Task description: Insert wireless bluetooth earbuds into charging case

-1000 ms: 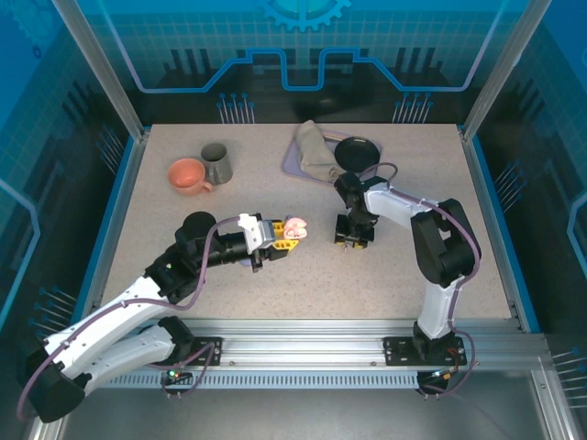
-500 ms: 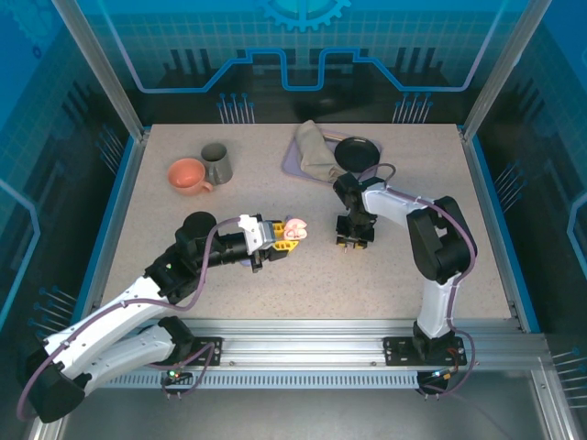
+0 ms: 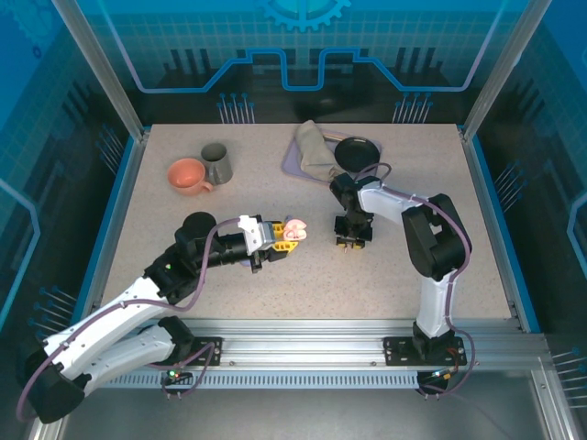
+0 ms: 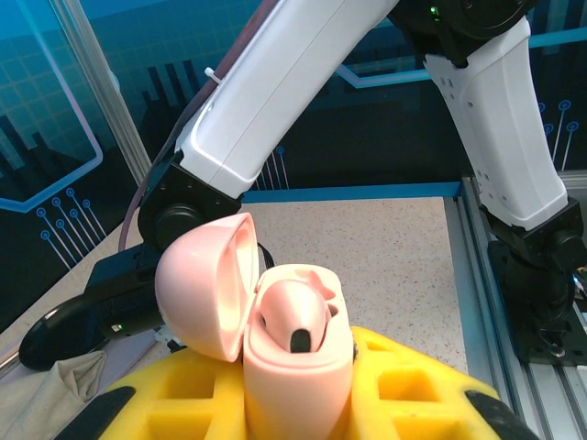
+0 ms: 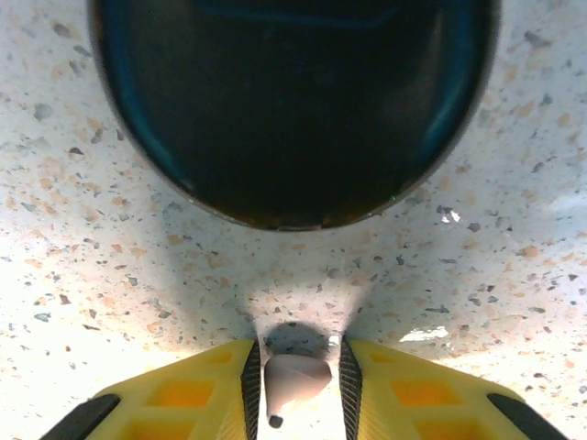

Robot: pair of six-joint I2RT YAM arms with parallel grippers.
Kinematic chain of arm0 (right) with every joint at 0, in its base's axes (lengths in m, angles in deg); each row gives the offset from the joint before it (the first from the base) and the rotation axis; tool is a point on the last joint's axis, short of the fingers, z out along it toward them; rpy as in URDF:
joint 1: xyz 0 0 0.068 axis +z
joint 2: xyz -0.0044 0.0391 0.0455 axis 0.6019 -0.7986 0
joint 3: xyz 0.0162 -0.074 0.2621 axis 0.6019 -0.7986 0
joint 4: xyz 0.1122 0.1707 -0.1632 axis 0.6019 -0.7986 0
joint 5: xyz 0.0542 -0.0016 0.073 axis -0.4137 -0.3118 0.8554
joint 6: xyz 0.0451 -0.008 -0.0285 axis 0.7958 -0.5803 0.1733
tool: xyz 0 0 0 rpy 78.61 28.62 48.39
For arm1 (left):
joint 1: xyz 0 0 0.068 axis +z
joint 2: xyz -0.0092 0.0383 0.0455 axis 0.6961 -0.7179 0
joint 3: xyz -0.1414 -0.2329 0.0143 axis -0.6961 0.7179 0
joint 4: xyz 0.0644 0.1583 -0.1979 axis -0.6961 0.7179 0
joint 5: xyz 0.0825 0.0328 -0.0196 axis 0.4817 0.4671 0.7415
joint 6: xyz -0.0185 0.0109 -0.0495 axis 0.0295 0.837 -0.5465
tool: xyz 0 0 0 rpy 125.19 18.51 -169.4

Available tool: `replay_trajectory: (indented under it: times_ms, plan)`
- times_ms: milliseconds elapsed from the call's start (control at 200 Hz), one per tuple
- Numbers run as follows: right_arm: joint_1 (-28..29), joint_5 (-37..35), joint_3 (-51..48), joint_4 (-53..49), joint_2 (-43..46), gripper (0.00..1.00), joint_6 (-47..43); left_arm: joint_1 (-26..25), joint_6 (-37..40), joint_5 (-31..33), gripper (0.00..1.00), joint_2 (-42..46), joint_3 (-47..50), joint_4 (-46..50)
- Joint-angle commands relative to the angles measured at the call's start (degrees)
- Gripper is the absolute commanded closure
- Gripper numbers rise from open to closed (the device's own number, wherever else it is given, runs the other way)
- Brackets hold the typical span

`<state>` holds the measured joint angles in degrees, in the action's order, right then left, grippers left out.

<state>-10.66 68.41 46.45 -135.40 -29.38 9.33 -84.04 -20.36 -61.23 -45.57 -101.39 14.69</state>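
Left gripper (image 3: pixel 280 236): clenched on a pink case (image 4: pixel 295 348), which is held between the yellow fingers (image 4: pixel 404 385) above the table (image 3: pixel 275 275), left of the middle.
Case lid (image 4: pixel 206 284): swung open to the left on its hinge; the inside is turned toward the wrist camera.
Case contents: a pink bud (image 4: pixel 292 316) with a dark tip is seated in one socket.
Right gripper (image 3: pixel 353 241): pointed straight down at the table, just right of the case. Its jaws are drawn close on either side of a pale bud (image 5: pixel 295 378); whether the pads press on it cannot be told.
Pale bud: it lies on the speckled table with its stem toward the camera.
Ahead of the right gripper: a glossy dark round thing (image 5: pixel 293 101) is seen up close; what it is cannot be told.
Markings: a gear outline and circuit-like lines are printed on the blue walls (image 3: pixel 303 37).
From above: the case appears as a small pink blob at the fingertips, while the wrist view gives the lid and socket.
Far side of the table: an orange cup (image 3: pixel 187 175) and a grey mug (image 3: pixel 216 162) are touching. To their right a tray (image 3: pixel 289 165) carries a cloth (image 3: pixel 316 151) and a black dish (image 3: pixel 356 151).
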Motion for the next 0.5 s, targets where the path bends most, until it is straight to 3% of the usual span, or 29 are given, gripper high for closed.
replay_trajectory:
  times_ms: [0, 495]
  plan:
    - [1.3, 0.9, 0.2, 0.4, -2.4, 0.7, 0.3, -0.3, 1.1, -1.5, 1.0, 1.2, 0.8, 0.6]
    - [1.5, 0.2, -0.1, 0.2, -1.8, 0.76, -0.7, -0.3, 0.9, -1.4, 1.0, 0.9, 0.7, 0.6]
